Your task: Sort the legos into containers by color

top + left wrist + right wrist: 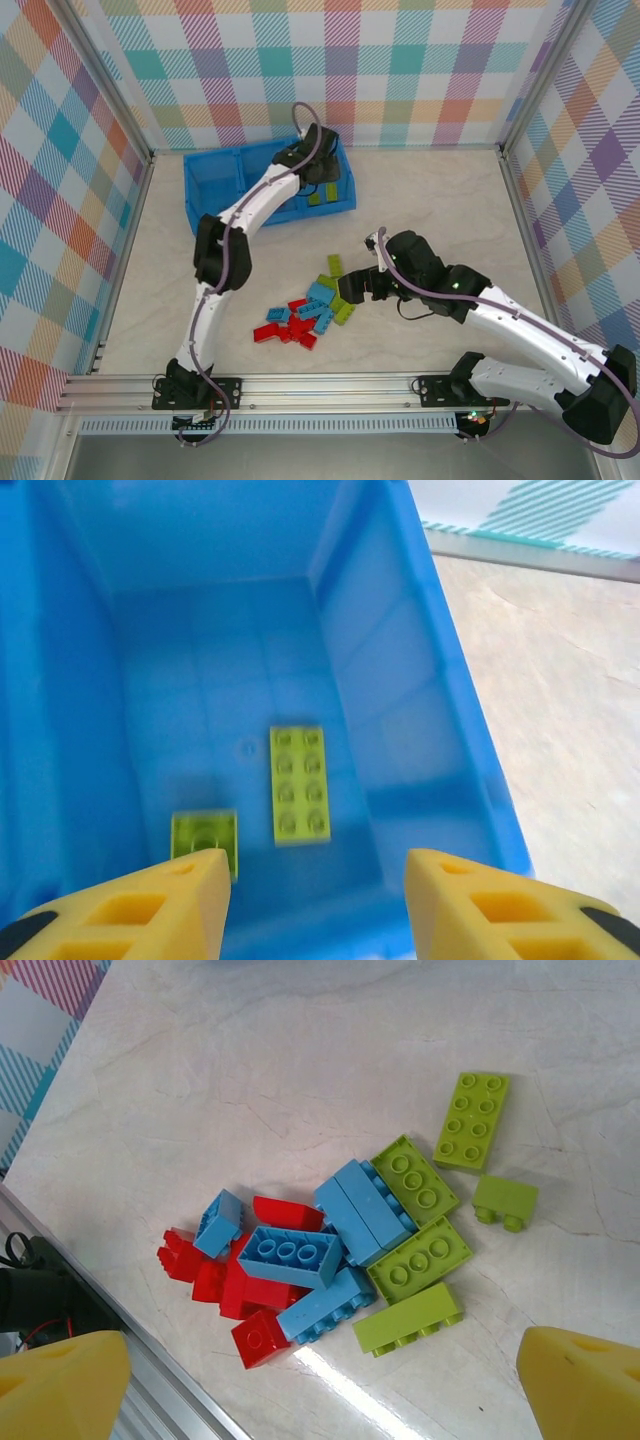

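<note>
- L gripper [315, 910]: jaws partly apart, empty, over right compartment of tray [215, 165], upper centre; two green bricks [298, 783] inside.
- R gripper [320, 1385]: wide open, empty, above legos pile [330, 1250], mid-frame.
- Step, prob.: green drop-off. Next: L goes back to the pile for one brick.

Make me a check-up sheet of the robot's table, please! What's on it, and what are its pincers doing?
Surface: pale, marbled table.
Job's things: blue tray at the back, with two lime green legos in its right-end compartment. A pile of red, light blue and lime green legos lies loose on the table.
Clutter: nothing seen.
Pincers: left pincer open and empty above the right-end compartment. Right pincer open wide and empty above the pile.
Cables: purplish cable along the left arm, another cable along the right arm.
Surroundings: checked walls, metal rail at the near edge.
</note>
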Robot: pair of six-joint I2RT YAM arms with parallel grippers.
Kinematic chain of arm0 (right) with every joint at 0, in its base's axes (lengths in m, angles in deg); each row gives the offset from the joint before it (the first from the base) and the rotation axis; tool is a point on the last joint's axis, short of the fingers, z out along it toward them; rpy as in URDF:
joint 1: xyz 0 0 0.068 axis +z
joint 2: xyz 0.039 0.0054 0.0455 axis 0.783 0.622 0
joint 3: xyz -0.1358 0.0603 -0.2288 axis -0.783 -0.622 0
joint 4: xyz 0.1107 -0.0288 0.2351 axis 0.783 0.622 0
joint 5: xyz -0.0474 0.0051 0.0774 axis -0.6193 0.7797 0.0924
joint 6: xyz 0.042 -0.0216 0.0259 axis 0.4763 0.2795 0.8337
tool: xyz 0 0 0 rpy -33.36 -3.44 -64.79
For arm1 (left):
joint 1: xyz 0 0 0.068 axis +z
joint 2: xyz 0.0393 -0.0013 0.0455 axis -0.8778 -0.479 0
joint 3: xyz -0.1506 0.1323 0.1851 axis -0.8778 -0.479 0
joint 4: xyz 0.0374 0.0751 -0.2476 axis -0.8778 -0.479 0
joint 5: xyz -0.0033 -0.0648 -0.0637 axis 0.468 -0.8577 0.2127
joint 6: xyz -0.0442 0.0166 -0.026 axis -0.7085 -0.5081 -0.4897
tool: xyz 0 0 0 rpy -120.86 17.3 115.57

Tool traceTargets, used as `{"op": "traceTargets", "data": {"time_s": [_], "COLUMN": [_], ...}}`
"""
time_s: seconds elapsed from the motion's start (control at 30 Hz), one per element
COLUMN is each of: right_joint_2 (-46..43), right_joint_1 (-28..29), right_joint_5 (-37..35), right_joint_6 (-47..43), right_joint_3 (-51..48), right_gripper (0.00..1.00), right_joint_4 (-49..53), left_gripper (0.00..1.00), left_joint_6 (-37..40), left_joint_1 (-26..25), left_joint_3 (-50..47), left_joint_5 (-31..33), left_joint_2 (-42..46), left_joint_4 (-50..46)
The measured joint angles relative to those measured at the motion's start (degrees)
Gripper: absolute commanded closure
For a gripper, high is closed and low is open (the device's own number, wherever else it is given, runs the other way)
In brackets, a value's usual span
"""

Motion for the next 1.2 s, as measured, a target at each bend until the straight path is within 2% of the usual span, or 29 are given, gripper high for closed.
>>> {"op": "traceTargets", "data": {"time_s": [0.17,0.27,0.37,0.53,0.73,0.83,0.93,1.03,1.13,1.2], "right_joint_2": [0.85,2.23,3.61,5.62,9.03,10.12,10.75,10.84,10.84,10.84], "right_joint_1": [0.0,0.0,0.0,-0.07,-0.07,-0.07,-0.17,-0.17,-0.15,-0.17], "right_joint_5": [-0.24,-0.22,-0.17,0.09,2.03,3.37,4.42,5.25,5.99,6.21], "right_joint_6": [-0.09,-0.48,-0.98,-2.1,-2.25,-2.25,-2.25,-2.23,-2.19,-2.03], "right_joint_3": [-0.72,-0.72,-0.72,-0.72,-0.72,-0.72,-0.72,-0.72,-0.72,-0.72], "right_gripper": [0.0,0.0,0.0,0.0,0.0,0.0,0.0,0.0,0.0,0.0], "right_joint_4": [-0.83,-1.79,-2.75,-4.55,-6.64,-7.06,-7.58,-8.48,-8.76,-8.96], "left_gripper": [0.51,0.51,0.5,0.48,0.46,0.31,0.25,0.1,0.03,0.02], "left_joint_6": [-2.69,-1.84,-1.44,-5.16,-15.17,-21.81,-28.0,-32.57,-35.01,-35.54], "left_joint_1": [-0.79,-2.99,-4.85,-4.79,-4.81,-5.29,-7.58,-9.62,-10.54,-10.54], "left_joint_3": [-26.05,-37.9,-45.18,-53.83,-67.25,-74.07,-79.69,-84.08,-87.21,-88.39], "left_joint_5": [-4.66,-4.22,-2.1,0.04,-3.63,-7.13,-11.26,-14.23,-16.09,-16.68], "left_joint_2": [25.59,40.5,51.01,59.8,64.92,67.71,71.08,73.88,75.93,76.11], "left_joint_4": [3.48,2.8,-2.47,-13.07,-19.76,-20.92,-20.52,-18.43,-14.88,-12.79]}}
